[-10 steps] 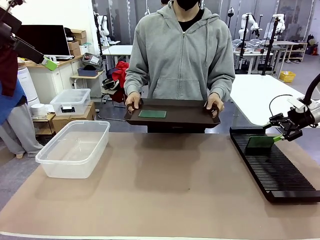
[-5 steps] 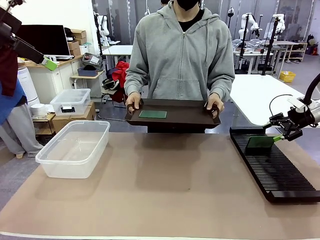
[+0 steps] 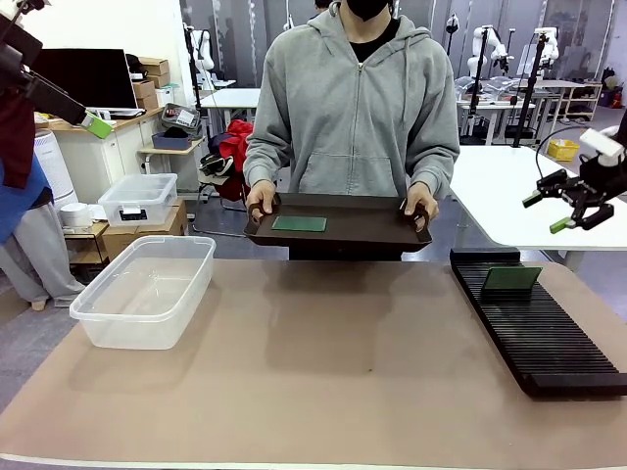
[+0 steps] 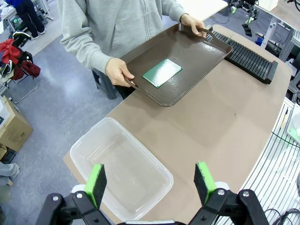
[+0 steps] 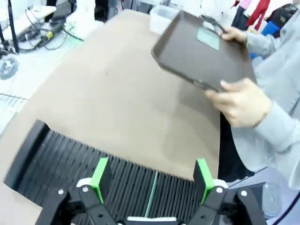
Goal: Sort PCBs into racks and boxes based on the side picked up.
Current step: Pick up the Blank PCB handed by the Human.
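One green PCB [image 3: 511, 278] stands upright in a slot at the far end of the long black rack [image 3: 539, 333], edge-on [image 5: 151, 192] in the right wrist view. My right gripper [image 3: 547, 212] hangs open well above it, its pads [image 5: 101, 173] wide apart and nothing between them. The person holds a dark brown tray [image 3: 372, 220] over the table's far edge, and a second PCB [image 3: 299, 223] lies flat on it [image 4: 161, 72]. The clear box [image 3: 147, 289] sits at the left with nothing in it. My left gripper [image 4: 150, 183] is open high above that box [image 4: 122, 164].
Both of the person's hands [image 3: 260, 204] grip the tray's handles. A smaller lidded clear box [image 3: 137, 199] stands on a cardboard box behind the table's left. A white table [image 3: 509, 186] lies behind the rack. The brown mat [image 3: 333, 352] is bare between box and rack.
My right gripper has risen up and to the right, away from the rack, and the PCB stays standing in its slot. The left arm and the tray have not moved.
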